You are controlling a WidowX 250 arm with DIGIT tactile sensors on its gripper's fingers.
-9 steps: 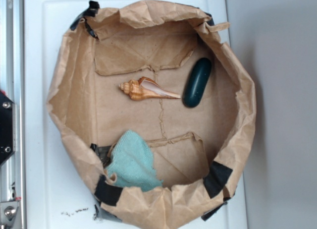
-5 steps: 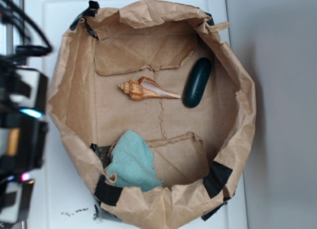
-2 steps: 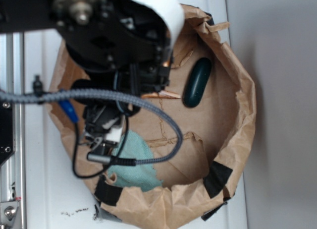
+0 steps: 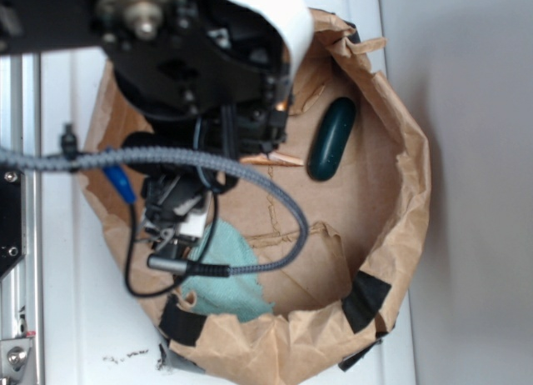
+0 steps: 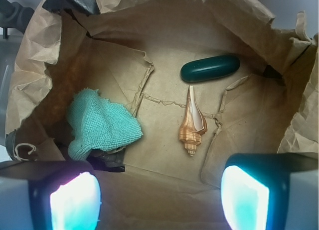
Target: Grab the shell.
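1. White worktop [image 4: 62,318] carries a crumpled brown paper bag [image 4: 400,235] laid open like a bowl, and our arm now hangs over its left half; earlier it was only a blur at the left edge, and before that the bag stood unobstructed.
2. From outside, the arm hides nearly all of the shell [image 5: 192,124]; only its thin tail tip shows beside the dark green oblong object [image 4: 331,138].
3. Our wrist view makes up for that: the shell lies flat on the bag floor, spire pointing toward the camera, tail toward the green object [image 5: 210,68], near it but apart. The teal cloth [image 5: 101,123] sits well off to the left.
4. Our fingers [image 5: 244,197] are spread wide, their glowing pads at the lower corners of the wrist view, gripping nothing and, we judge, well above the floor.
5. We judge the approach nearly lined up: the shell sits between the pads, slightly toward the right one. What remains is a small sideways correction, the descent, and closing across the ribbed body.
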